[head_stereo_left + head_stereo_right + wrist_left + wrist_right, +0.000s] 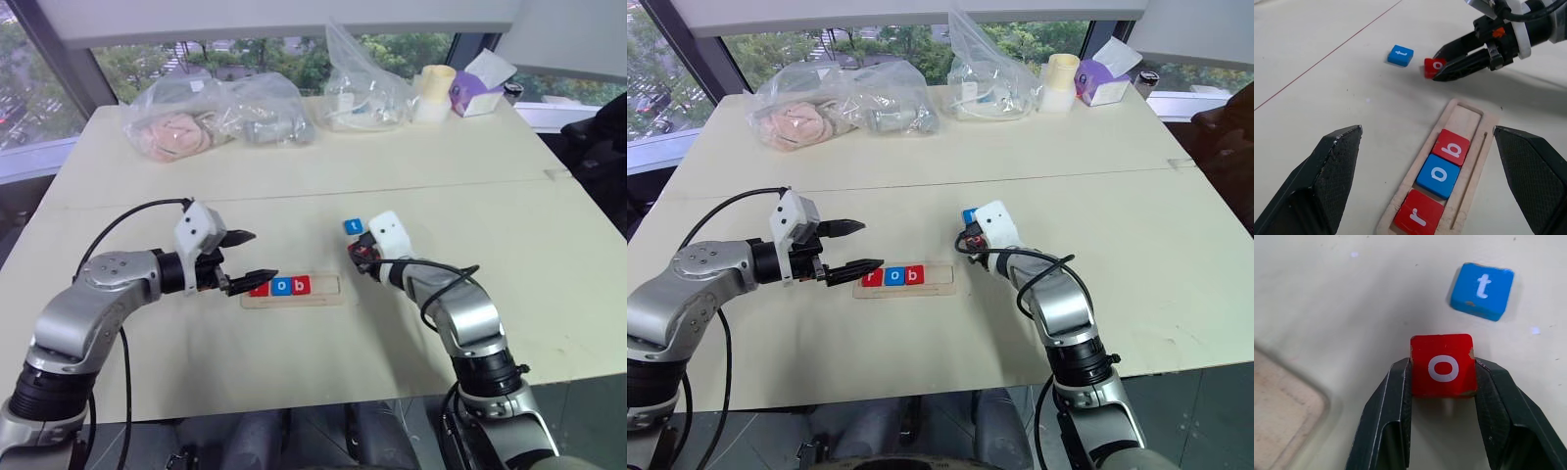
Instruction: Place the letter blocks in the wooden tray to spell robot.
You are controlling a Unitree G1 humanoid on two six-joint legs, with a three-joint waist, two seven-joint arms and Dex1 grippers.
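Surface: pale table (294, 176), window behind; bags and a cup along its far edge.
Tray: wooden tray (1469, 117) near the table's front edge, holding red r (1418, 218), blue o (1438, 175), red b (1451, 147); two slots free at its right end.
Right gripper (1444, 382): pinching the red o block (1443, 364) by its side faces, right of the tray.
Left gripper (245, 257): spread wide, empty, at the tray's left end.
Blue t (1482, 290): just beyond the red o, flat on the table.
Technique: lift straight, keep level, lower beside the b, release only once seated.
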